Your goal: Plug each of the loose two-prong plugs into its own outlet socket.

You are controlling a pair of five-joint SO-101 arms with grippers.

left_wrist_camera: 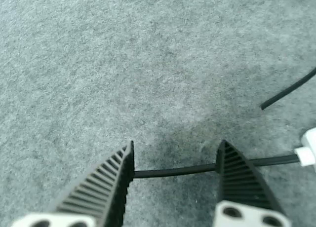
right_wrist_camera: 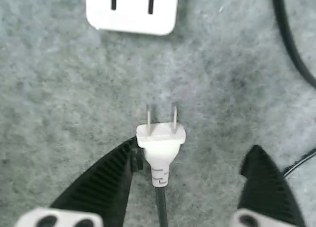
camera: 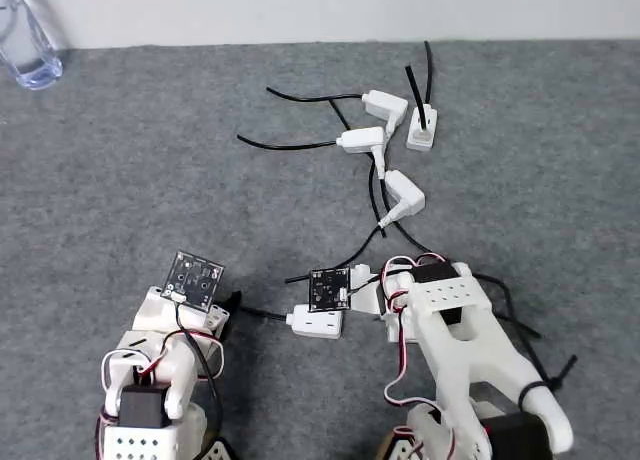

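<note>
My right tool [right_wrist_camera: 193, 155] is spread astride the white two-prong plastic plug [right_wrist_camera: 160, 137], not pinching it. The prongs face the white rectangular outlet socket [right_wrist_camera: 131, 11] just ahead, but sit a little right of its slots, not yet aligned for insertion. My left tool [left_wrist_camera: 176, 155], also spread, straddles the socket's black cable [left_wrist_camera: 173, 171], likely to steady it.

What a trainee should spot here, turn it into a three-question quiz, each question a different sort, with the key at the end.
1. True or false: the right gripper is shut on the plug.
2. What runs across the gap between the fingers of the left gripper? A) a black cable B) a pair of prongs C) a white adapter block
3. Fill in: in the right wrist view, the plug's two prongs point toward the white ____, which has two slots.

Key: 1 false, its jaws stand wide open with the plug lying between them; 2 A; 3 socket.
</note>
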